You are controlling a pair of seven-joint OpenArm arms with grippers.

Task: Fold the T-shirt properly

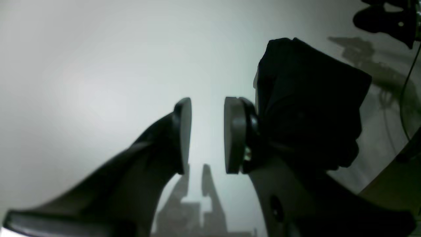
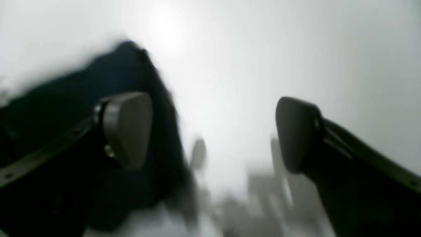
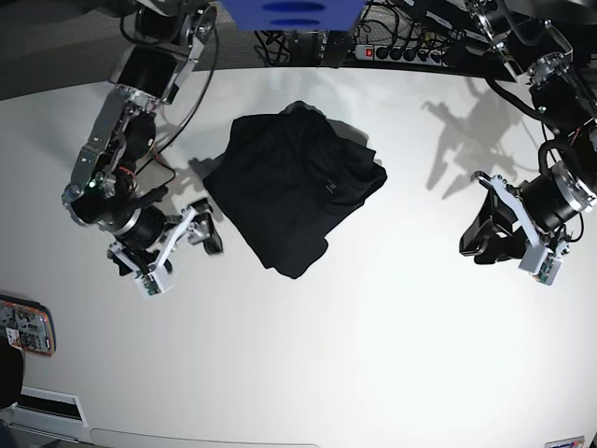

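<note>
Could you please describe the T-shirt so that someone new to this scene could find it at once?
Look at the white table, then at its far middle, between the two arms. The T-shirt lies there in a folded black heap, the only cloth on the table and larger than either pincer.

Plain black T-shirt (image 3: 294,191), white table (image 3: 373,355), black grippers with grey pads (image 1: 235,135), blue panel (image 3: 294,13) at far edge, red switch (image 3: 369,52) on power strip
</note>
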